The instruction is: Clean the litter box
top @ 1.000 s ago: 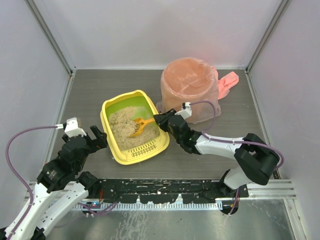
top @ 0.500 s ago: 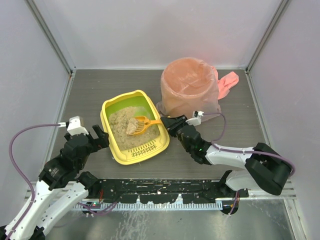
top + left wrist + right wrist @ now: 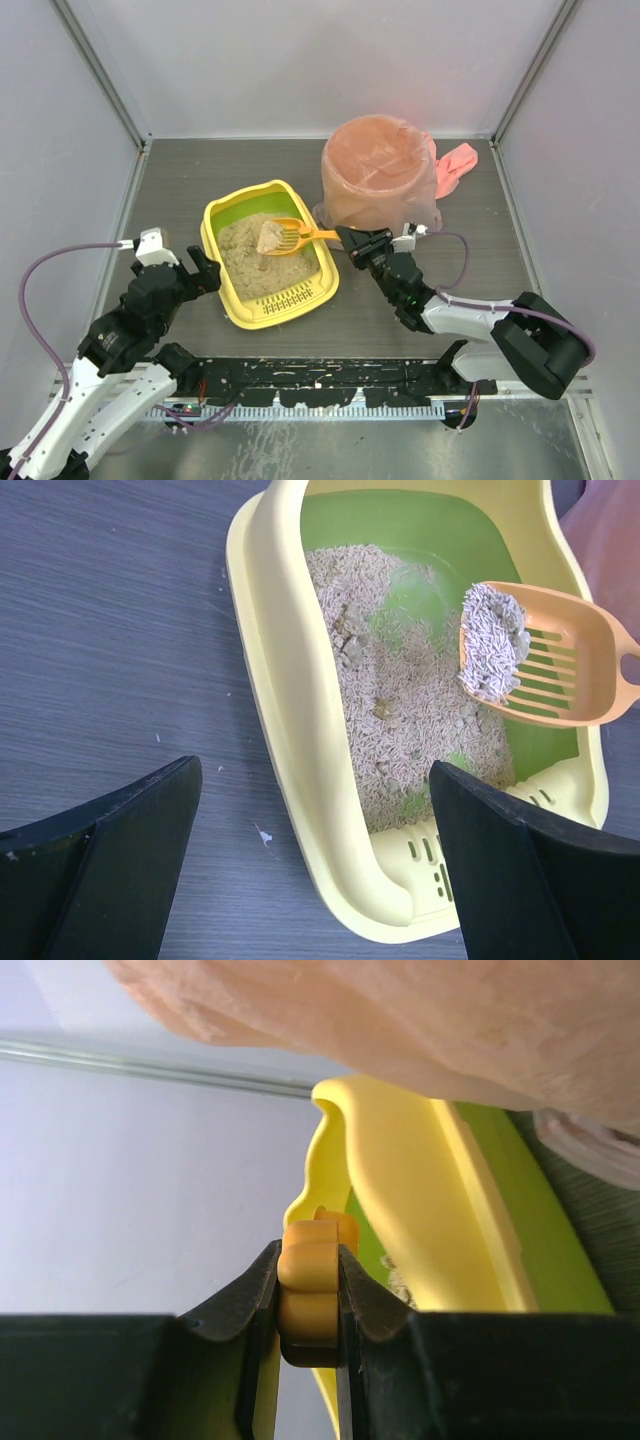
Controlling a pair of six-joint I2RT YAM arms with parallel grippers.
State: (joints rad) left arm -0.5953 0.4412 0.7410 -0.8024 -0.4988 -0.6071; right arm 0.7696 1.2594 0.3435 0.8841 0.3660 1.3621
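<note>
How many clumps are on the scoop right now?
1: a grey clump at the tip of the orange scoop, held over the litter box. More may lie buried in the litter.

High rear overhead of the whole table [image 3: 250,165] — two close wrist views, litter box [image 3: 205,232] common to all.

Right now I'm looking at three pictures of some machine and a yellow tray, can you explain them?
It is two robot arms bolted at the edge of a table. One picture looks down from above; the others come from a camera on each wrist. On the table sit a yellow litter box of sandy litter and a round bin lined with a pink bag. The right hand is shut on an orange scoop by its handle, holding a pale clump above the litter. The left hand is open and empty beside the box.
</note>
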